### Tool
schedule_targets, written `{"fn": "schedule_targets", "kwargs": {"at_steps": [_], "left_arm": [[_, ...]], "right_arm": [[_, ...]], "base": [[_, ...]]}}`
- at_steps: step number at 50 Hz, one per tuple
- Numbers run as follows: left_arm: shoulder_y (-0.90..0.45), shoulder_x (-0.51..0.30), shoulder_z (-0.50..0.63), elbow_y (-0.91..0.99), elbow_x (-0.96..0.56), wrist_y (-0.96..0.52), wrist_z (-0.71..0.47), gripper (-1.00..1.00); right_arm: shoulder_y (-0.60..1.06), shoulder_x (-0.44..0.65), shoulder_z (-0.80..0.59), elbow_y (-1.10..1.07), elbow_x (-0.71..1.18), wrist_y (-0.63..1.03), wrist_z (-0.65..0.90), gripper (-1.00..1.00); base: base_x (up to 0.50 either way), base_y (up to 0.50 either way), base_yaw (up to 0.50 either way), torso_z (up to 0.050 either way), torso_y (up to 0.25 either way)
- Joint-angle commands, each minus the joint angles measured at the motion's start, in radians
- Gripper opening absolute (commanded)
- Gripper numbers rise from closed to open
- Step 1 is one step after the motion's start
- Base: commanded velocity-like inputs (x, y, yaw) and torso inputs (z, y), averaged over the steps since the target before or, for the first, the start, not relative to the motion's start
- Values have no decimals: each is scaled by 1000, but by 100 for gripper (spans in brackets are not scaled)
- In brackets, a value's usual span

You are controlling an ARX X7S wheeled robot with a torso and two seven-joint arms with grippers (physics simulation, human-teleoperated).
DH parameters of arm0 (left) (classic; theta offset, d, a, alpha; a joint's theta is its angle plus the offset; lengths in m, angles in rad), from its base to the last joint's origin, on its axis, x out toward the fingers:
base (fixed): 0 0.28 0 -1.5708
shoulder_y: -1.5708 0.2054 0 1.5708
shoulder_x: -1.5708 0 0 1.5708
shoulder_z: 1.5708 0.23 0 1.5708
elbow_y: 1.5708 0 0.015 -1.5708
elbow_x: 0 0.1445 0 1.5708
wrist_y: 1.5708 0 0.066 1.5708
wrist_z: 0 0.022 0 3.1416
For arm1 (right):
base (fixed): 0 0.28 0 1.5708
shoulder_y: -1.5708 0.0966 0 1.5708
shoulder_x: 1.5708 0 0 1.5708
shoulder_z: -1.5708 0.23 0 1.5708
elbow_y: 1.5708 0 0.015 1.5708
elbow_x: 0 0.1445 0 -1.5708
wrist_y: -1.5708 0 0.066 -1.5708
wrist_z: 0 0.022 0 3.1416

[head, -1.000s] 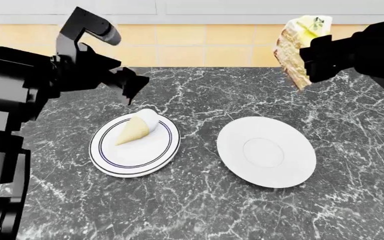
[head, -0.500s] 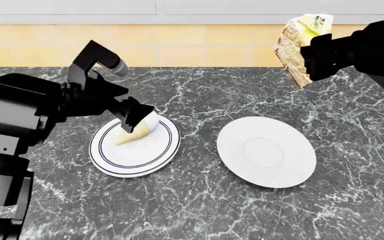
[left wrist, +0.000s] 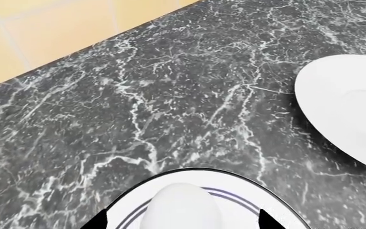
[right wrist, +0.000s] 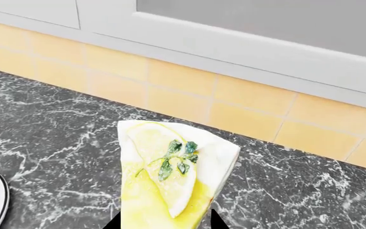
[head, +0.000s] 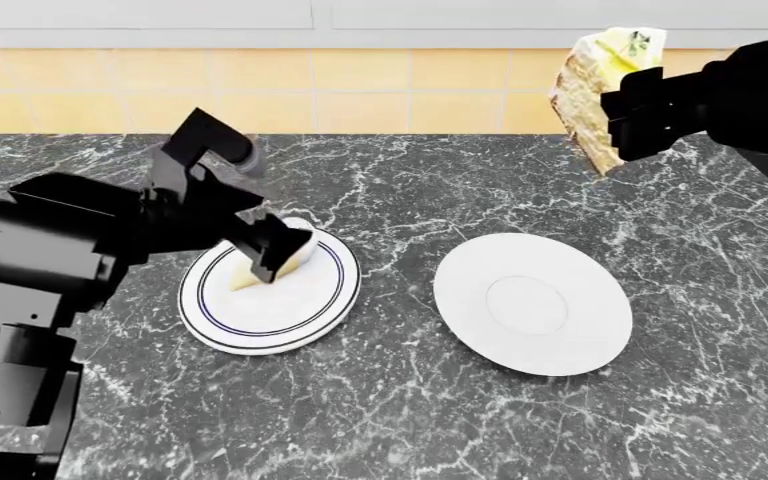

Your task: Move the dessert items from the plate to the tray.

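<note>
**Counter stock: 2 desserts, 2 plates, 2 grippers**

- 1 left gripper (head: 275, 255): low over the striped plate (head: 297, 322), jaws open on either side of the cone pastry (head: 241, 276), not clamped.
- 1 cone pastry: lying on the striped plate, partly hidden by the gripper.
- 1 plain white plate (head: 532, 303): bare, right of the striped one, apart.
- 1 cake wedge (head: 596, 92): held aloft above the marble counter (head: 398, 400), lemon slice on top.
- 1 right gripper (head: 614, 110): jaws closed on the cake wedge.
</note>
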Motion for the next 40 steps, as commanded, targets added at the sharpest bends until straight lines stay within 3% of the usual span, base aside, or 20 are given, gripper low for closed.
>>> {"fn": "schedule_targets", "kwargs": {"at_steps": [1, 40], "left_arm": [[24, 9, 11, -34, 11, 47, -17, 100], [59, 34, 30, -103, 16, 142, -42, 100]], "right_arm": [[1, -1, -4, 2, -15, -8, -9, -100], [-9, 3, -11, 7, -22, -33, -16, -100]], "base": [[0, 0, 0, 0, 0], [0, 0, 0, 0, 0]]}}
